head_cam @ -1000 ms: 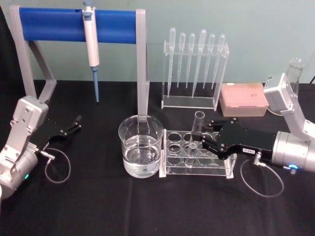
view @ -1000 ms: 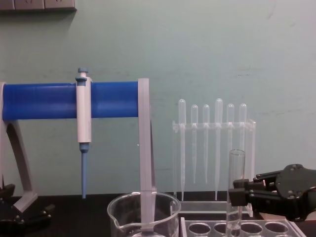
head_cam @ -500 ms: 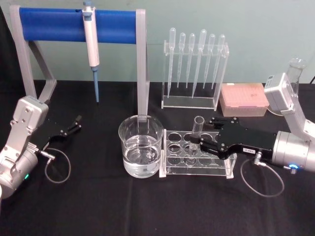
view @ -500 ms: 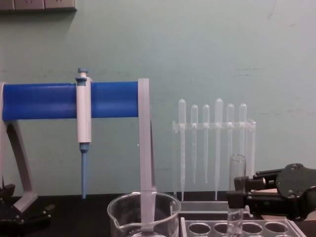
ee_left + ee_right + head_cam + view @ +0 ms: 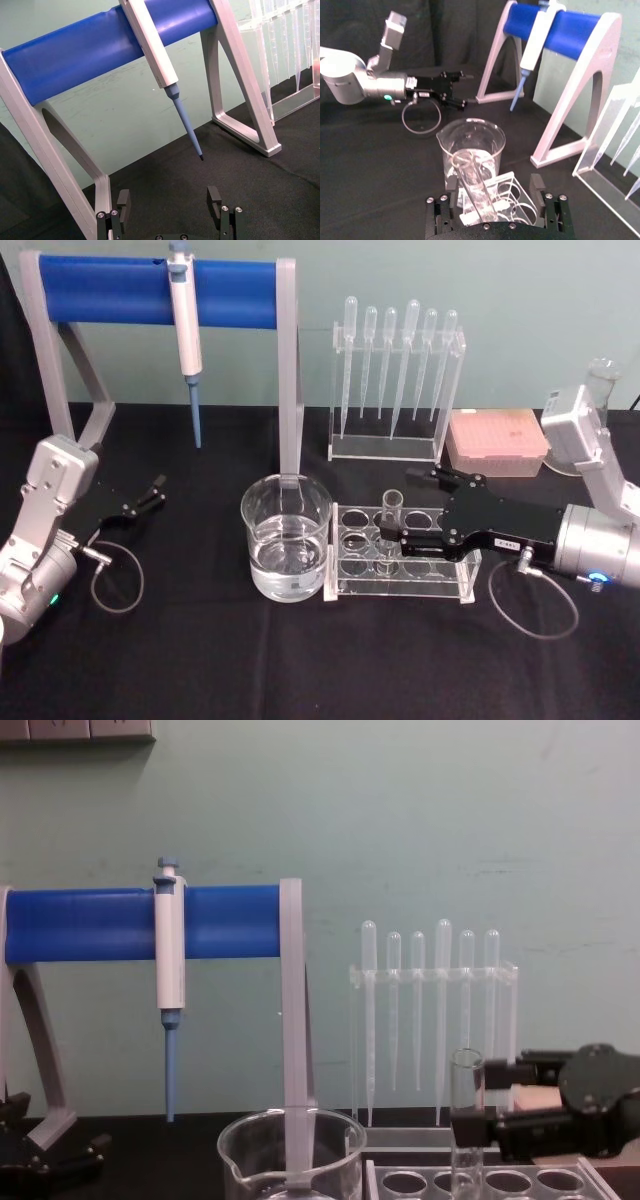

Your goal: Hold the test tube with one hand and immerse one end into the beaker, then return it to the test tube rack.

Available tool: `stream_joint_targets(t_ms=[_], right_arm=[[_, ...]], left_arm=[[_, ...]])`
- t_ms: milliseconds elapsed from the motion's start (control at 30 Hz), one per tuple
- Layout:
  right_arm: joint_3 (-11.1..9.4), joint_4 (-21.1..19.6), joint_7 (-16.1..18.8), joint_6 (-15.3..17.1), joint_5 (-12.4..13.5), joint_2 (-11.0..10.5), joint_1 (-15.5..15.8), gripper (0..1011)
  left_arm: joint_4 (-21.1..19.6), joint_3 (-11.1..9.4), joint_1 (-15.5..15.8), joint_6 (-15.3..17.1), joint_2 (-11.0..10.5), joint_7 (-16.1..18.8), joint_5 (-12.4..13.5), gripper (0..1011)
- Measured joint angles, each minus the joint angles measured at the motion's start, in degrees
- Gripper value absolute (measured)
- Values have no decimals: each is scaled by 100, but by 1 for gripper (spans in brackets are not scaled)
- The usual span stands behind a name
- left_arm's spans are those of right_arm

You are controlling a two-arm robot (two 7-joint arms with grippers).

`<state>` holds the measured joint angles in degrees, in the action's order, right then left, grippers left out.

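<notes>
Black-clothed table (image 5: 300, 660). On it: blue-barred stand (image 5: 160, 290) at the back left, clear pipette rack (image 5: 395, 445) at the back centre, pink tip box (image 5: 497, 440) to the rack's right. Nearer, the beaker (image 5: 286, 550) with clear liquid, just beside the left end of the clear tube rack (image 5: 400, 565). Flask (image 5: 600, 380) at far right, probably on the table, base hidden.

Test tube (image 5: 465, 1120) cut off below by the chest view's lower edge, foot unseen. Beaker (image 5: 291, 1155) likewise cropped at the base. Right gripper (image 5: 476, 1129) running off the right edge. Far flask (image 5: 601, 375) partly hidden behind the arm.
</notes>
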<state>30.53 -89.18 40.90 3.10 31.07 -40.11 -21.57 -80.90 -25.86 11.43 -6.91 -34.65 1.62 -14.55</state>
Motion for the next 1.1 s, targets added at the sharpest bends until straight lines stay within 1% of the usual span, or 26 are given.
stream_joint_targets(t_ms=[33, 67, 167, 367, 533, 633, 667, 700, 733, 800, 833, 900, 967, 1033, 1100], right_arm=[[0, 0, 0, 0, 0, 0, 0, 888], [-30, -36, 10, -26, 28, -10, 13, 935], [-110, -141, 23, -59, 103, -41, 28, 1002], [-300, -439, -41, -50, 254, -130, 61, 1002], [-502, -654, -243, -50, 390, -163, 159, 1002], [-664, -737, -525, -46, 467, -144, 275, 1002], [-749, -751, -686, -37, 488, -121, 339, 1002], [-783, -753, -749, -33, 492, -108, 367, 1002], [-854, -751, -918, -20, 494, -71, 428, 1002], [-925, -726, -1083, -8, 487, -26, 488, 1003], [-925, -726, -1083, -8, 487, -26, 488, 1003], [-1056, -628, -1434, -4, 406, 80, 602, 1002], [-1119, -507, -1627, -6, 324, 159, 657, 1002], [-1131, -469, -1682, -6, 290, 180, 669, 1002], [-1162, -321, -1859, -8, 165, 266, 706, 1002]], left_arm=[[0, 0, 0, 0, 0, 0, 0, 1000], [0, 0, 0, 0, 0, 0, 0, 1000], [0, 0, 0, 0, 0, 0, 0, 1000], [0, 0, 0, 0, 0, 0, 0, 1000], [0, 0, 0, 0, 0, 0, 0, 1000], [0, 0, 0, 0, 0, 0, 0, 1000], [0, 0, 0, 0, 0, 0, 0, 1000], [0, 0, 0, 0, 0, 0, 0, 1000], [0, 0, 0, 0, 0, 0, 0, 1000], [0, 0, 0, 0, 0, 0, 0, 1000], [0, 0, 0, 0, 0, 0, 0, 1000], [0, 0, 0, 0, 0, 0, 0, 1000], [0, 0, 0, 0, 0, 0, 0, 1000], [0, 0, 0, 0, 0, 0, 0, 1000], [0, 0, 0, 0, 0, 0, 0, 1000]])
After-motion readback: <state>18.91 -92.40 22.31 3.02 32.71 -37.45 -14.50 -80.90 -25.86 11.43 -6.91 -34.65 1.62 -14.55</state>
